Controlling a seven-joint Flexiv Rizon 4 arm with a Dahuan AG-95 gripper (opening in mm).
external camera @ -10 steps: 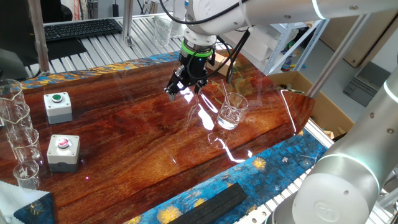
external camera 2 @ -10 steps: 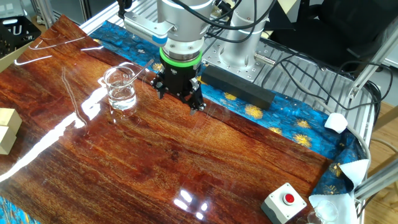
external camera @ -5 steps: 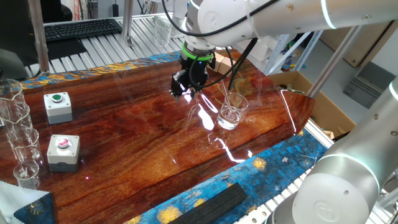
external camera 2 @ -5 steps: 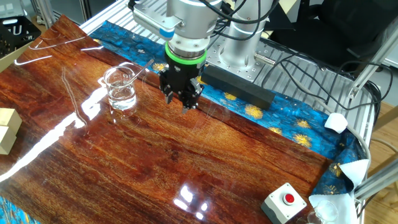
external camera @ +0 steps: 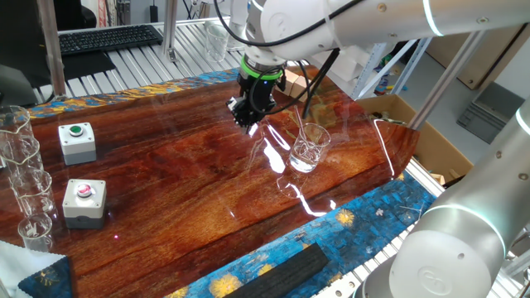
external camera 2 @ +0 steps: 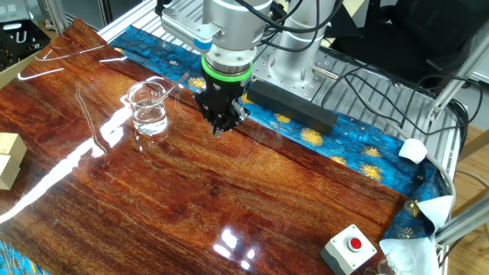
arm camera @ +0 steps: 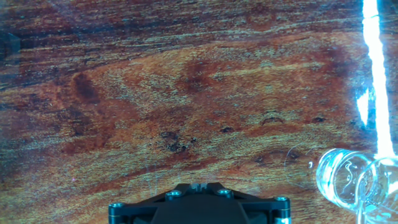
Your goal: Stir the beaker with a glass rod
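The beaker [external camera: 308,147] is small, clear and wide, and stands upright on the wooden table with a little liquid in it. It also shows in the other fixed view [external camera 2: 148,109] and at the lower right of the hand view [arm camera: 348,180]. The glass rod [external camera: 300,126] leans inside the beaker, with its top over the rim [external camera 2: 173,85]. My gripper [external camera: 246,118] hovers over bare table about a hand's width beside the beaker, pointing down [external camera 2: 221,126]. It holds nothing. Its fingers are nearly closed. The hand view shows the gripper's black base, the table and the beaker.
Two grey button boxes, green [external camera: 76,141] and red [external camera: 84,201], sit at the left beside tall glass flasks [external camera: 21,178]. A black bar [external camera 2: 294,107] lies on the blue cloth behind the gripper. A wooden block [external camera 2: 6,156] sits at the table's edge.
The gripper has nearly closed its fingers and come down a little over the same spot. The beaker and rod have not moved.
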